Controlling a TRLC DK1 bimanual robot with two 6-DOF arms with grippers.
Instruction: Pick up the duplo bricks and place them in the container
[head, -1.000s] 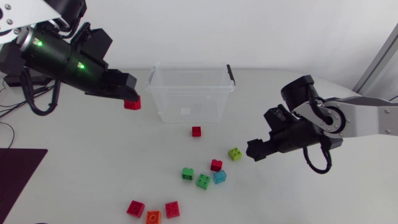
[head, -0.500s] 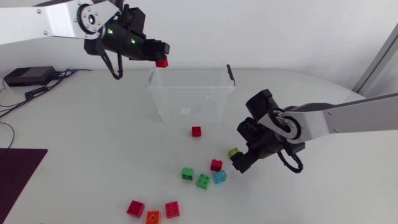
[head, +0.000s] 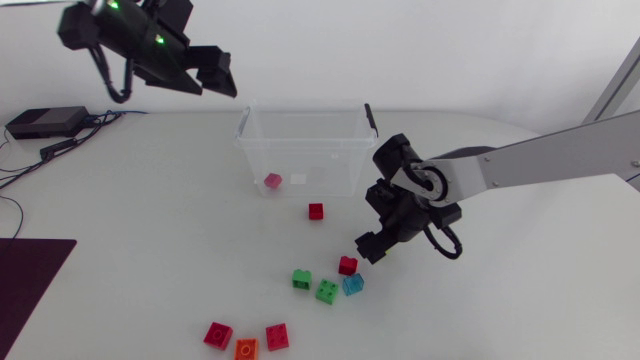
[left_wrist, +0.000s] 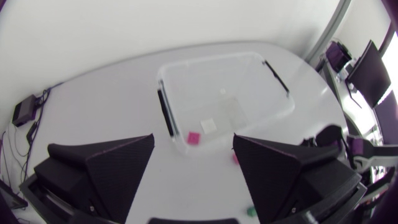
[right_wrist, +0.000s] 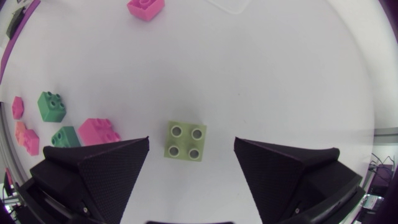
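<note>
Left gripper (head: 218, 80): upper left of the frame, fingers apart and empty, high beside the container.
Container (head: 243, 130): upper centre, with one red brick (head: 272, 181) lying inside.
Right gripper (head: 364, 245): centre-right, fingers spread either side of a lime brick (right_wrist: 185, 140) without touching it. I judge it is lined up to grasp.
Loose bricks (head: 326, 291): lower centre, not yet collected.

On the white table (head: 150, 230) I am viewing a clear container (head: 300, 130) with black clips (head: 371, 120); a red brick (head: 316, 210), green brick (head: 326, 291), light-blue brick (head: 352, 285), orange brick (head: 246, 349) and lime-green brick (right_wrist: 185, 141) are lying about. My left gripper (left_wrist: 193, 138) and right gripper (right_wrist: 191, 142) are showing matte black; green lights (head: 158, 41) are glowing on my left arm (head: 95, 28).
</note>
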